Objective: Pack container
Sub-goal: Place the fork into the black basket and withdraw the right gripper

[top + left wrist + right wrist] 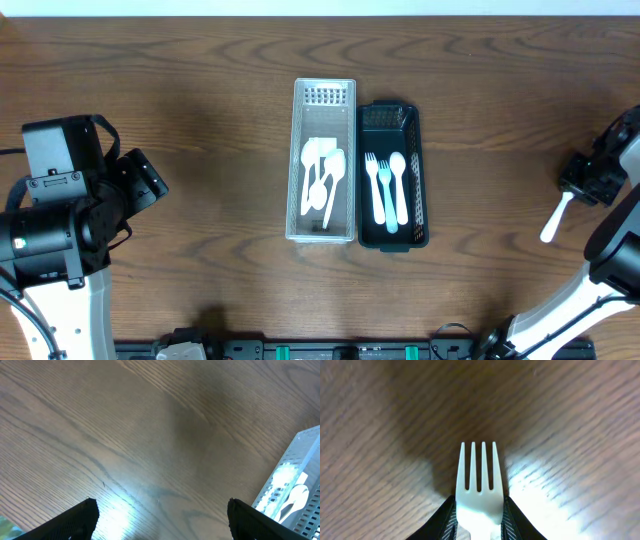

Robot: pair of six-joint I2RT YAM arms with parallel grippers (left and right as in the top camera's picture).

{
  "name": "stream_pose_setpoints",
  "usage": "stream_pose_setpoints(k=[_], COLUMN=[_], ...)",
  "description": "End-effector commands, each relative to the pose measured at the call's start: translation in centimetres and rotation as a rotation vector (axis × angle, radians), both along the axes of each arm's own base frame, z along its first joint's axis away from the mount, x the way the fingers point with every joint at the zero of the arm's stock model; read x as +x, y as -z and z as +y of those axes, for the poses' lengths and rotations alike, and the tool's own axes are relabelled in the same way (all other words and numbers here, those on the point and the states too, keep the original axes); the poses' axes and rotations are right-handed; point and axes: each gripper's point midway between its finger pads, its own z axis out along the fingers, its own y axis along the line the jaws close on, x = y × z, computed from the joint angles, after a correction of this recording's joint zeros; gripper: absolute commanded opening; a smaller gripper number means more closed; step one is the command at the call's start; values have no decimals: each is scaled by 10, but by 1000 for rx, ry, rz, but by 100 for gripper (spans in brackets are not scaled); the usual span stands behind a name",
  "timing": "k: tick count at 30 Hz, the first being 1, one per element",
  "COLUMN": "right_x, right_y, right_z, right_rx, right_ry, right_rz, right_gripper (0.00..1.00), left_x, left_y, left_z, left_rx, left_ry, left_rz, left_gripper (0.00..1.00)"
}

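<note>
Right claw (479, 519) clenched on the white fork (479, 502), left claw (162, 517) released: carry it level leftward to your black tray (325, 96).

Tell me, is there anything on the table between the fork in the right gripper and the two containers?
Nothing visible stands in the way. The right gripper has its jaws shut on the white fork near the right edge, and only bare table lies between it and the black container. The clear container is just beyond. Both are open on top.
</note>
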Motion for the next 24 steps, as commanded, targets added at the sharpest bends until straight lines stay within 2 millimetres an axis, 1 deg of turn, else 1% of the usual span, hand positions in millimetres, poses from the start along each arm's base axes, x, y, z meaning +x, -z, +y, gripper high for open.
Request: stream_pose_setpoints(k=[1, 3, 4, 6, 9, 11, 12, 14, 16, 18, 19, 21, 24], right_x=[18, 35, 45, 62, 80, 84, 84, 81, 75, 67, 63, 57, 52], right_y=[-12, -35, -50, -83, -135, -166, -179, -195, -202, -199, -194, -183, -155], right_z=[30, 49, 62, 91, 147, 188, 210, 248, 285, 313, 326, 343, 361], right_rx=[23, 2, -12, -34, -49, -44, -37, -19, 8, 34, 43, 50, 28], right_ry=[-14, -76, -116, -190, -304, -375, -414, -487, -543, -581, -605, -633, -668], right_rz=[-22, -69, -103, -177, -293, -362, -389, -426, -441, -432, -418, -389, -325], right_gripper=[1, 1, 1, 1, 1, 1, 1, 1, 1, 1, 1, 1, 1], left_x=[-1, -1, -1, -1, -2, -3, -4, -4, -5, -6, -7, -7, -7], left_y=[2, 2, 2, 2, 3, 3, 4, 4, 5, 5, 5, 5, 5], left_z=[0, 0, 0, 0, -1, -1, -1, -1, -1, -1, -1, -1, -1], left_rx=[-2, -2, -2, -3, -4, -4, -5, -5, -6, -7, -7, -7, -7], left_ry=[7, 7, 7, 7, 7, 7, 7, 7, 7, 7, 7, 7, 6], left_rz=[9, 9, 9, 11, 17, 20, 23, 26, 31, 36, 37, 38, 37], left_gripper=[85, 85, 85, 85, 85, 85, 85, 85, 85, 85, 85, 85, 85])
